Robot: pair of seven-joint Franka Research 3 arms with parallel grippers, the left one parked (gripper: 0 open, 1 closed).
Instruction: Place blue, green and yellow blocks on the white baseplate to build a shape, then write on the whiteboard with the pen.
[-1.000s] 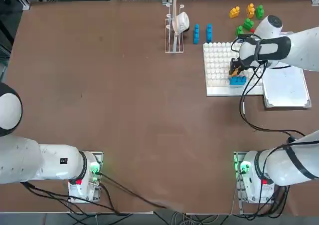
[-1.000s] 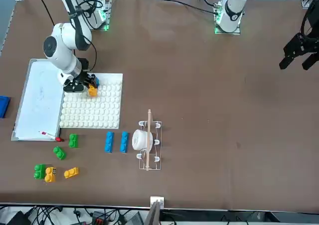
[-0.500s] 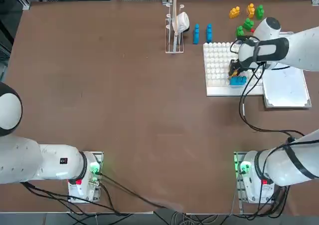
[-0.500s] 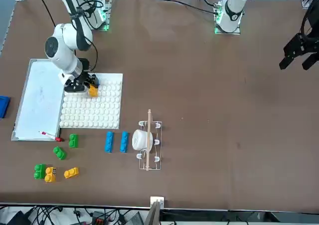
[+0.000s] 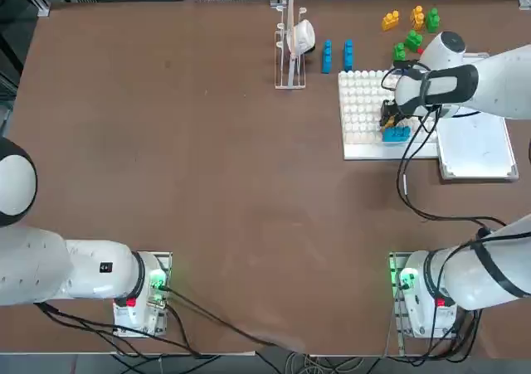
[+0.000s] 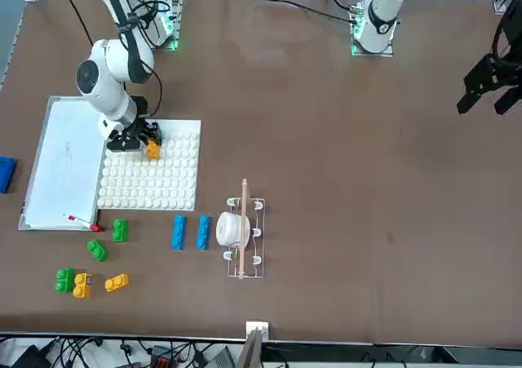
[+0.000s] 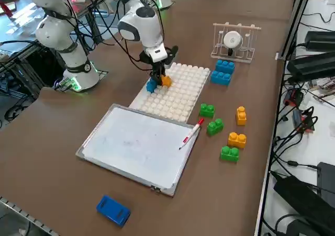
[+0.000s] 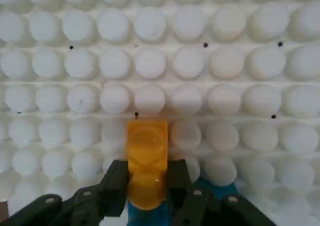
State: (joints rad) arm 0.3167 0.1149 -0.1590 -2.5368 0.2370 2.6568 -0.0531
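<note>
Right end effector [image 8: 146,186] pinching a yellow block [image 8: 146,161] over the white baseplate [image 7: 183,94], apparently beside a seated blue block [image 7: 152,85]; remaining blocks, pen [image 7: 190,134] and whiteboard [image 7: 136,144] await.

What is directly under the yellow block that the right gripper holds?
The right gripper grips the yellow block over the white baseplate. A blue block lies beside its rear end. Whether it is pressed onto the studs is hidden.
</note>
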